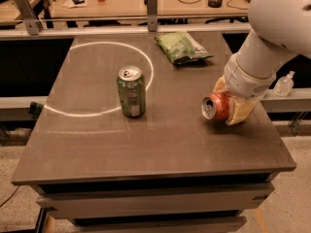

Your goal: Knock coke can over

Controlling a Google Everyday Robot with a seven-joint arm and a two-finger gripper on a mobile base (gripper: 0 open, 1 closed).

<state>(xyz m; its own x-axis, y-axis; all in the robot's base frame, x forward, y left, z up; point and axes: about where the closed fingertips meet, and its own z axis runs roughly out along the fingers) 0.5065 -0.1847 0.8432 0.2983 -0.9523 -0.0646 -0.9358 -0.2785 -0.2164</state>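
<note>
The coke can lies on its side at the right of the bench, silver top facing left. The claw is clamped on it, one pale finger above and one below. The upright green can stands well apart to the left, at the edge of a ring of light, and a green snack bag lies farther back.

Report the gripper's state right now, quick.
Gripper: at the table's right side, around the coke can, which lies tipped on its side; the gripper is closed on it.
</note>
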